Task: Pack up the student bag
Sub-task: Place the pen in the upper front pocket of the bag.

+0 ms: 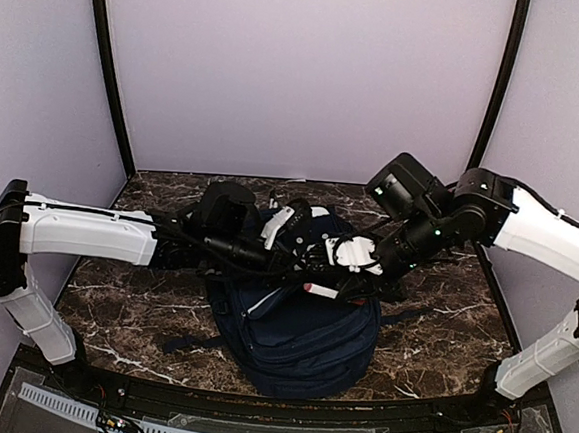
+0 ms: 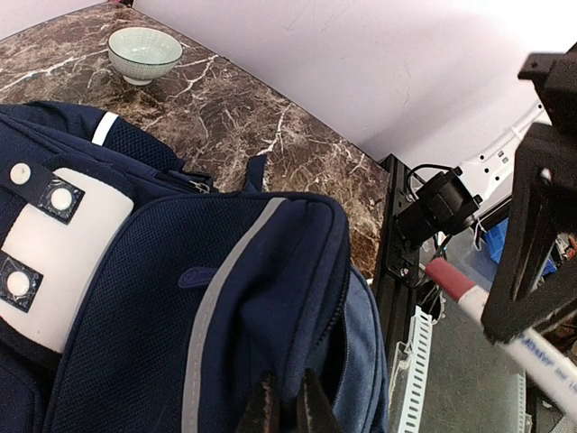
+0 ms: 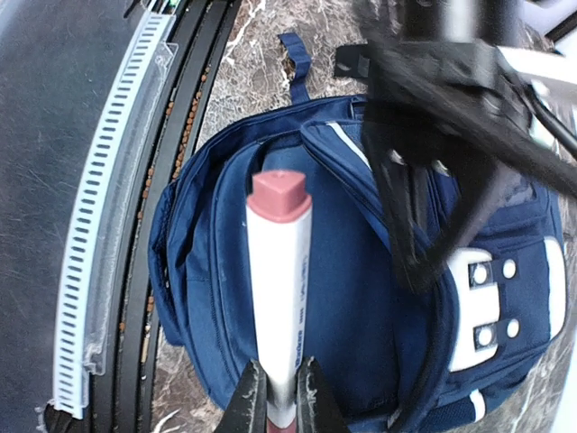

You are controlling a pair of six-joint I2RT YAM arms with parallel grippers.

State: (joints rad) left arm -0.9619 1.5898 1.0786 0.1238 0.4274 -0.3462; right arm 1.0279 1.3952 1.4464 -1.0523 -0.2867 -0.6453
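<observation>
**Bag on the marble, one gripper on its seam, a marker held above it**

The dark marble table (image 1: 142,305) carries the student bag (image 1: 300,338), which lies flat at its middle near the front edge. Its front pockets face up and its carry loop points towards the back wall. Both arms reach in over its upper half and meet there.

The left gripper (image 2: 288,408) sits right on the bag. Its two fingers are drawn almost together at the zip seam of the big front pocket, nipping the navy fabric there. Only the fingertips show, since the bottom edge of the left wrist view cuts off the rest. A grey reflective stripe (image 2: 216,298) runs up the pocket just beside them. The white slotted patch (image 2: 54,262) lies further off to the side.

The right gripper (image 3: 279,397) does not touch the bag. Its fingers are clamped on the lower barrel of a white marker (image 3: 279,271) with a dull red cap. The marker hangs over the bag's open top, cap pointing left across the bag. The print on the barrel is too blurred to read.

From the overhead camera the two wrists crowd together, so the left fingertips cannot be picked out there. In the right wrist view the left gripper is only a dark blur across the upper right.

A small pale bowl (image 2: 144,52) stands on the marble well apart from the bag.
</observation>
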